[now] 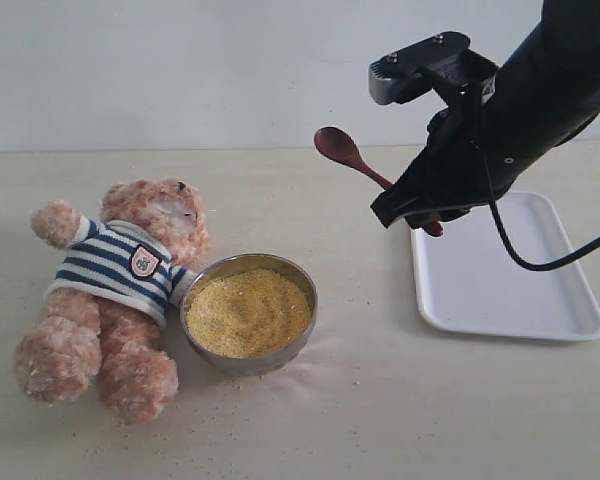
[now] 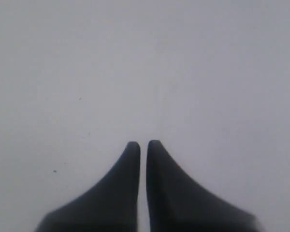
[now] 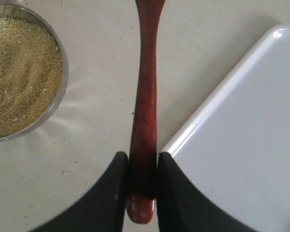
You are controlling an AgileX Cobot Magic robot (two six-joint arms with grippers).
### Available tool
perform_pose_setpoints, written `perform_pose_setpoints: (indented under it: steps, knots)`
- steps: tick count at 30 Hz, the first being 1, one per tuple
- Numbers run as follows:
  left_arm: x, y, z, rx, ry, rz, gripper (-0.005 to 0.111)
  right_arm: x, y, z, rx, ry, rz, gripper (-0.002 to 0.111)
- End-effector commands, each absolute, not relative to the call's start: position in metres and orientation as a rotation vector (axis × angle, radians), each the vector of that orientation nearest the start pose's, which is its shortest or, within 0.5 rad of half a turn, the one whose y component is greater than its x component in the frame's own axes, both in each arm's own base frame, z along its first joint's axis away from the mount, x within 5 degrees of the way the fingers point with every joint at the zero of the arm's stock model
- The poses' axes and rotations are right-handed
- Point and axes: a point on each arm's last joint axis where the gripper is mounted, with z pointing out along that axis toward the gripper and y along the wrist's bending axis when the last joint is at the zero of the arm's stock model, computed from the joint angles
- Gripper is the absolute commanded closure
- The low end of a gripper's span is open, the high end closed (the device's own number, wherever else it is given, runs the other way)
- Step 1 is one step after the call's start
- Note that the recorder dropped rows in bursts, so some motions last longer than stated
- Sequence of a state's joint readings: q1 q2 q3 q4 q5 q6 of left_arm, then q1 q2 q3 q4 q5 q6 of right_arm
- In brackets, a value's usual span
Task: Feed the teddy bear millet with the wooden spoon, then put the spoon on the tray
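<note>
The teddy bear (image 1: 120, 280) in its striped shirt lies on its back at the left of the table. Beside it stands the metal bowl (image 1: 248, 313) heaped with yellow millet (image 1: 246, 312) (image 3: 19, 72). My right gripper (image 1: 420, 215) (image 3: 143, 157) is shut on the end of the wooden spoon (image 1: 345, 155) (image 3: 145, 106), held in the air above the tray's left edge, spoon bowl pointing toward the bear. The white tray (image 1: 500, 270) (image 3: 241, 145) lies at the right. My left gripper (image 2: 143, 143) is shut on nothing over a plain pale surface and is out of the exterior view.
Loose millet grains (image 1: 280, 390) are scattered on the beige tabletop around the bowl. A black cable (image 1: 540, 262) hangs from the right arm over the tray. A pale wall (image 1: 180, 70) backs the table.
</note>
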State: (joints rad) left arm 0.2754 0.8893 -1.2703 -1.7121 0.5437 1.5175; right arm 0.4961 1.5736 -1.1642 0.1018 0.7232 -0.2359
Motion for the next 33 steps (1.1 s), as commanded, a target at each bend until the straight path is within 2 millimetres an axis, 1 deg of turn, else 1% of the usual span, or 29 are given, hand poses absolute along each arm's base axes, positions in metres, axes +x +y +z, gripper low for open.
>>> perform_pose_setpoints:
  steps: [1,2,3,4,5,6,7,8,9,10,11,12,13,15,17,19,20,21,24,26,28,30,31,33]
  knots:
    - [0.109,-0.023,0.528,0.303,1.078,-0.153,0.102,0.288,0.16,0.271,-0.861,2.461,0.205,0.108]
    - [0.106,-0.018,0.523,0.228,1.084,-0.13,0.102,0.288,0.16,0.271,-0.861,2.461,0.205,0.108]
    - [0.104,-0.01,0.519,0.112,1.087,-0.133,0.102,0.288,0.16,0.271,-0.861,2.461,0.205,0.108]
    - [0.101,0.003,0.513,-0.077,1.083,-0.134,0.102,0.288,0.16,0.271,-0.861,2.461,0.205,0.108]
    - [0.097,0.019,0.505,-0.304,1.061,-0.134,0.102,0.287,0.16,0.271,-0.863,2.467,0.204,0.108]
    - [0.091,0.036,0.497,-0.525,1.03,-0.107,0.102,0.287,0.16,0.271,-0.864,2.469,0.204,0.108]
    - [0.082,0.049,0.491,-0.705,0.979,-0.056,0.102,0.286,0.159,0.271,-0.869,2.481,0.203,0.108]
    - [0.074,0.058,0.485,-0.846,0.922,-0.038,0.102,0.285,0.159,0.27,-0.874,2.491,0.202,0.108]
    - [0.069,0.061,0.484,-0.904,0.885,-0.047,0.102,0.285,0.159,0.27,-0.876,2.497,0.202,0.108]
    - [0.066,0.06,0.488,-0.871,0.854,-0.058,0.102,0.284,0.158,0.269,-0.879,2.505,0.201,0.108]
    - [0.063,0.053,0.495,-0.755,0.847,-0.04,0.102,0.284,0.158,0.268,-0.88,2.508,0.201,0.108]
    - [0.061,0.044,0.505,-0.6,0.844,-0.013,0.102,0.283,0.158,0.266,-0.879,2.507,0.2,0.108]
    - [0.057,0.031,0.517,-0.386,0.852,0.07,0.102,0.283,0.158,0.264,-0.876,2.503,0.2,0.108]
    - [0.05,0.009,0.536,-0.001,0.918,0.33,0.102,0.283,0.158,0.261,-0.869,2.495,0.202,0.108]
    - [0.044,0.005,0.547,0.152,1.013,0.51,0.102,0.282,0.158,0.258,-0.852,2.495,0.22,0.108]
    - [0.041,0.006,0.549,0.211,1.069,0.626,0.102,0.283,0.159,0.259,-0.842,2.486,0.229,0.108]
    - [0.041,0.007,0.548,0.224,1.09,0.649,0.102,0.284,0.159,0.259,-0.838,2.481,0.231,0.108]
    - [0.042,0.006,0.546,0.23,1.107,0.622,0.102,0.284,0.16,0.259,-0.833,2.48,0.237,0.108]
    - [0.047,0.0,0.538,0.193,1.133,0.386,0.102,0.283,0.16,0.259,-0.834,2.483,0.237,0.108]
    - [0.052,-0.002,0.531,0.157,1.141,0.27,0.102,0.283,0.159,0.259,-0.839,2.483,0.234,0.108]
    - [0.062,-0.001,0.519,0.104,1.142,0.184,0.102,0.283,0.159,0.259,-0.839,2.483,0.234,0.108]
    - [0.073,0.001,0.503,0.053,1.154,0.133,0.102,0.283,0.159,0.259,-0.839,2.483,0.234,0.108]
    - [0.084,0.004,0.486,0.023,1.178,0.129,0.102,0.283,0.159,0.259,-0.843,2.482,0.232,0.108]
    - [0.096,0.008,0.462,0.0,1.224,0.139,0.102,0.283,0.159,0.259,-0.843,2.482,0.232,0.108]
